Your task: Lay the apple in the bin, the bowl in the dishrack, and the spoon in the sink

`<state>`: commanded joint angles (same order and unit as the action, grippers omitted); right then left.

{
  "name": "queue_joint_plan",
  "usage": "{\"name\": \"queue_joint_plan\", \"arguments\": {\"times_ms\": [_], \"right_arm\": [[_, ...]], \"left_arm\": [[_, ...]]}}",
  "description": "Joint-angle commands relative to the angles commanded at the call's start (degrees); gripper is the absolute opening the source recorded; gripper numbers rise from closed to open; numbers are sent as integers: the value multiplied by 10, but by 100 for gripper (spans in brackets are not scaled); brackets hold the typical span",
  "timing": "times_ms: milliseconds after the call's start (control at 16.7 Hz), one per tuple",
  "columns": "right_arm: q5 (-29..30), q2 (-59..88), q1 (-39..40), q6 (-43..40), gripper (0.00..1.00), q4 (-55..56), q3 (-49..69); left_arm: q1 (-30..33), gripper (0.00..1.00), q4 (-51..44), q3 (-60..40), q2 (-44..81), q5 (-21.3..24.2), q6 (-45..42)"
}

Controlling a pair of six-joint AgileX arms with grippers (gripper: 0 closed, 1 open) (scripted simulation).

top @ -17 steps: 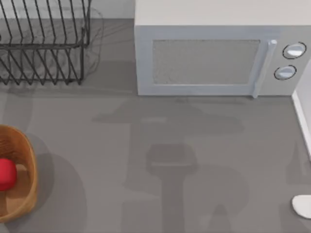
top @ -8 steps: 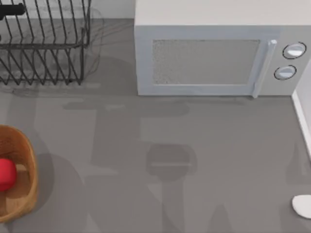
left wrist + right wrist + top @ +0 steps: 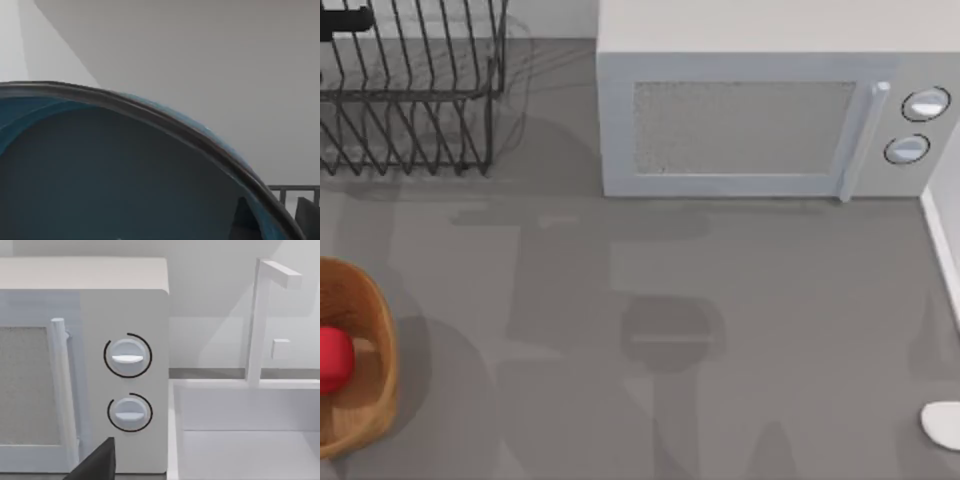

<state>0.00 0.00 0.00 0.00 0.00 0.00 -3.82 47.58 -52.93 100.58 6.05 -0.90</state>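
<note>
The teal-blue bowl (image 3: 125, 170) with its reddish-brown rim sits very close in the left wrist view, held up by my left gripper (image 3: 340, 20), which shows as a dark tip over the far left of the black wire dishrack (image 3: 410, 90). A corner of the dishrack (image 3: 295, 200) shows past the bowl's rim. The red apple (image 3: 334, 358) lies inside the tan bin (image 3: 375, 400) at the table's left edge. A white piece of the spoon (image 3: 942, 425) lies at the near right edge. My right gripper (image 3: 95, 465) hangs before the microwave.
A white microwave (image 3: 750, 120) stands at the back centre-right, its two dials (image 3: 127, 357) facing the right wrist camera. The sink's rim (image 3: 942, 245) runs along the right edge, with a white faucet (image 3: 260, 320) behind the basin. Arm shadows lie on the grey table.
My left arm's dark tip came into view over the dishrack's far left, and the arm shadows slid left. Over the last half second nothing has moved.
</note>
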Motion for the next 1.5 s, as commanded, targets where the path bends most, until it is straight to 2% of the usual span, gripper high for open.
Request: {"name": "queue_joint_plan", "arguments": {"times_ms": [420, 1080, 1500], "right_arm": [[0, 0, 0, 0, 100, 0, 0], [0, 0, 0, 0, 100, 0, 0], [0, 0, 0, 0, 100, 0, 0]], "left_arm": [[0, 98, 0, 0, 0, 0, 0], [-2, 100, -1, 1, -5, -1, 0], [4, 100, -69, 77, -160, -10, 0]]}}
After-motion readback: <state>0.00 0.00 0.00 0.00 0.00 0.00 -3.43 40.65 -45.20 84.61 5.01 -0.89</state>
